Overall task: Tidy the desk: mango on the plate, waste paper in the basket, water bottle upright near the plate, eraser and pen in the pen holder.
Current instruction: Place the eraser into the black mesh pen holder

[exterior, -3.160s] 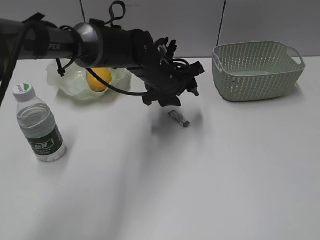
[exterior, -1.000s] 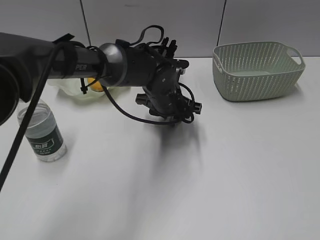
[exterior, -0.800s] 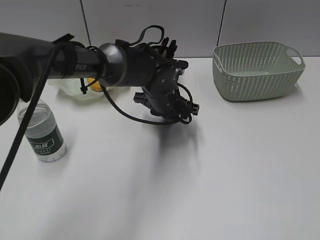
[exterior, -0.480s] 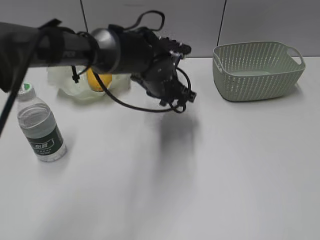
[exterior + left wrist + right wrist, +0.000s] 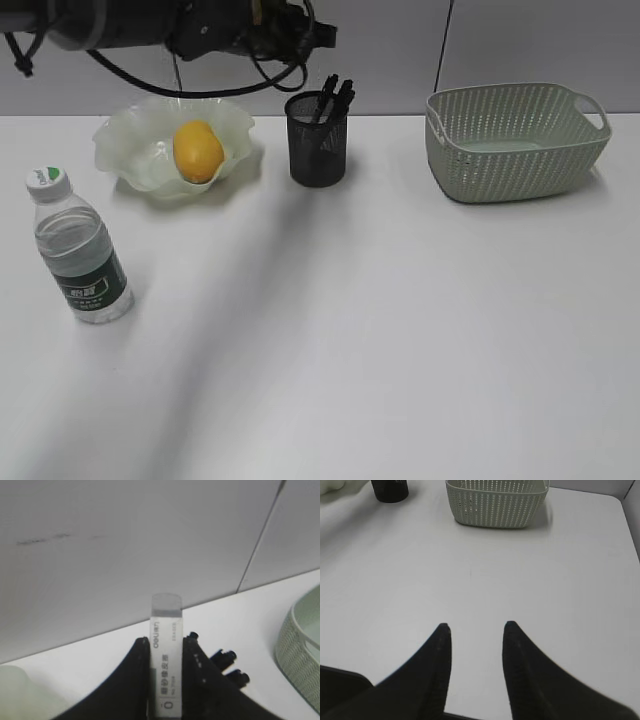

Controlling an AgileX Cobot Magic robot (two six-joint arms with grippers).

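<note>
Up at the far left of the exterior view, the left arm [image 5: 180,25] is raised above the desk [image 5: 400,330], and only its dark body and cables show there, not its fingertips. Its wrist camera gives the closer look: the left gripper [image 5: 166,652] is clenched on the eraser [image 5: 166,655], a white block in a printed sleeve standing upright between the two black fingers [image 5: 137,680], with its clear end poking above them (the sleeve reads "ERASER"). Just right of the fingers, the dark tops of the pens [image 5: 230,665] show, and part of the basket [image 5: 300,650] comes in at the right edge. On the desk, the mango [image 5: 198,151] lies in the plate [image 5: 120,145] at the far left. The pen holder [image 5: 317,140] stands just right of the plate, apart from it, with the pens sticking out of its top and leaning right. The basket sits at the far right, well apart from the pen holder; what lies inside it cannot be made out. The water bottle [image 5: 78,248] stands upright at the near left, in front of the plate, cap on. The right gripper [image 5: 474,630] hangs over bare desk at the near side with its jaws parted and nothing between them; from its camera the basket and pen holder appear far off at the top.
</note>
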